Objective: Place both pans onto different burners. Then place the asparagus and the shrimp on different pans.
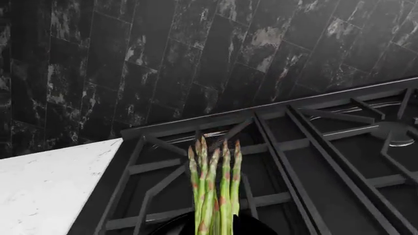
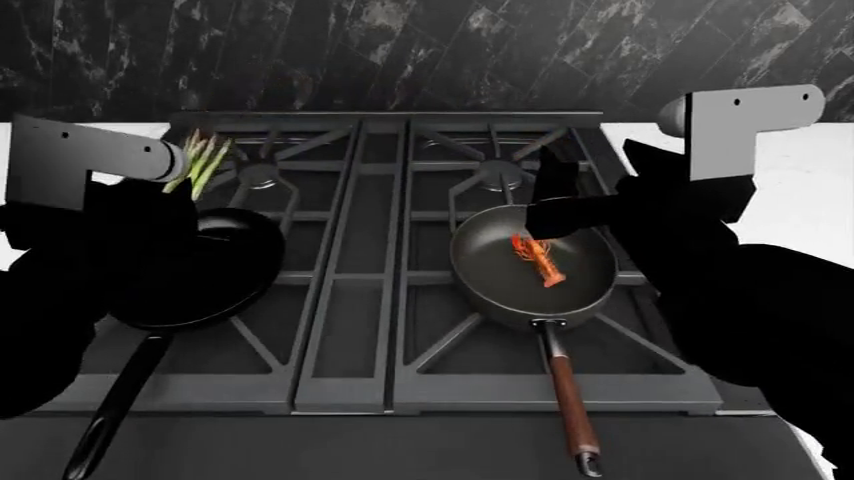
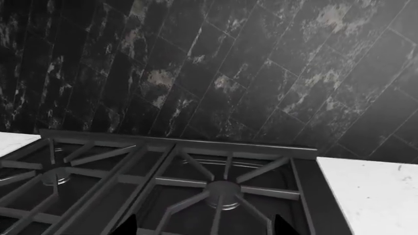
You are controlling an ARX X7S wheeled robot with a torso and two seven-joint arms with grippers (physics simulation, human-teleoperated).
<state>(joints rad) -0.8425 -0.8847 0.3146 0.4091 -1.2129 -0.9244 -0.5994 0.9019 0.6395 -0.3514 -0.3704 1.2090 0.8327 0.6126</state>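
The asparagus [image 1: 214,191] is a bundle of green spears clamped in my left gripper [image 1: 217,230], tips pointing toward the back wall. In the head view the asparagus [image 2: 200,163] hangs over the back rim of the black skillet [image 2: 200,270], which sits on the front-left burner. The skillet's rim [image 1: 171,226] shows just below the spears. The grey pan [image 2: 587,285] with the wooden handle [image 2: 570,405] rests on the front-right burner and holds the shrimp [image 2: 538,260]. My right gripper [image 3: 204,227] is open and empty, hovering at the far edge of that pan [image 2: 561,205].
The rear burners [image 3: 223,188] [image 2: 256,180] carry nothing. White countertop [image 1: 46,186] [image 3: 372,191] flanks the stove on both sides. A black marble tile wall [image 2: 427,50] stands close behind the grates.
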